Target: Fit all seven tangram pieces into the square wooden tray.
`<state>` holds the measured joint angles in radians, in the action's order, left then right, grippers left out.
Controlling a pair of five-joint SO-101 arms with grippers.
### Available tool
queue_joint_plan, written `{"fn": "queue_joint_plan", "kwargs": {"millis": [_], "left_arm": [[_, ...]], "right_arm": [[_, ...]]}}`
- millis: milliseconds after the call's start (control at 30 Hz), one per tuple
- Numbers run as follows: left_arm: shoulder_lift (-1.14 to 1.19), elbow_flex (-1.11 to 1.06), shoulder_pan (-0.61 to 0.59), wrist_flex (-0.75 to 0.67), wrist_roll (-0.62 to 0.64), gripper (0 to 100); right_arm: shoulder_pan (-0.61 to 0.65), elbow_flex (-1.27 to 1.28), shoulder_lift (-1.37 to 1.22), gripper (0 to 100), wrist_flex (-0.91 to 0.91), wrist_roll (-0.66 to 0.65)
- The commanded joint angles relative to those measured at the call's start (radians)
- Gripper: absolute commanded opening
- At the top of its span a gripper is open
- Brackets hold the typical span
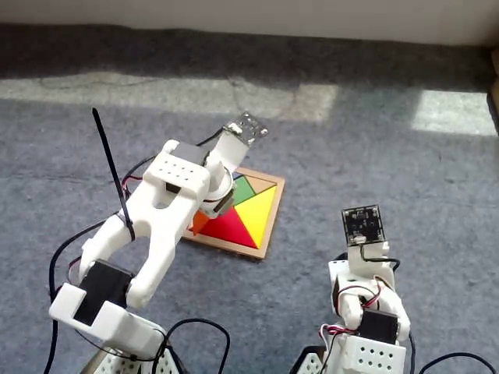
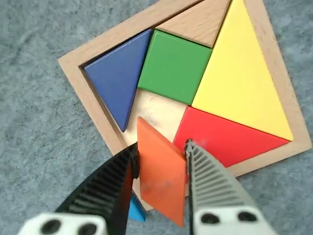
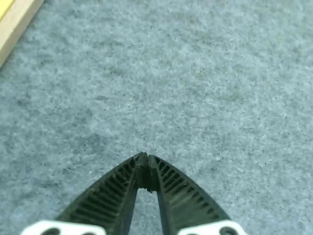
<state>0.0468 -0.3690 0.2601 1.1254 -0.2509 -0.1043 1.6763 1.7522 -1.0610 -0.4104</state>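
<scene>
- Orange piece (image 2: 161,181) is sitting clamped between the two fingers of the left hand (image 2: 161,149), held over the near rim of the wooden tray (image 2: 98,46), with its far corner hanging above a pale bare patch of the tray floor.
- Four pieces are lying flat inside the tray: a blue triangle (image 2: 117,81) along one side, a green square (image 2: 173,66) touching it, a large yellow triangle (image 2: 242,78) filling the opposite side, and a red triangle (image 2: 225,139) bordering the yellow one.
- Beside the green square, a wood-coloured triangular area is showing in one corner; I cannot tell whether it is a piece or bare floor.
- A light-blue piece (image 2: 136,210) is peeking out beside the orange one, just outside the tray, between the left hand's fingers.
- From above, the left arm is stretching over the tray, which is resting on the grey carpeted counter (image 1: 405,179) at a slant.
- The right hand (image 3: 145,159) is hovering over bare grey carpet with its fingers pressed together and holding nothing, well apart from the tray.
</scene>
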Motion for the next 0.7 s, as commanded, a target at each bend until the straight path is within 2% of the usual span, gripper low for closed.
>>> {"fn": "queue_joint_plan", "kwargs": {"millis": [0,267,500,667], "left_arm": [[-0.004,0.047,0.005,-0.006,-0.012,11],[-0.004,0.065,-0.005,-0.012,-0.014,12],[-0.004,0.065,-0.018,-0.012,-0.008,29],[-0.004,0.076,-0.048,-0.018,-0.008,29]], "right_arm": [[-0.013,0.065,0.013,0.5,-0.005,0.002],[-0.013,0.065,0.013,0.5,-0.005,0.002],[-0.013,0.065,0.013,0.5,-0.005,0.002],[-0.013,0.065,0.013,0.5,-0.005,0.002]]}}
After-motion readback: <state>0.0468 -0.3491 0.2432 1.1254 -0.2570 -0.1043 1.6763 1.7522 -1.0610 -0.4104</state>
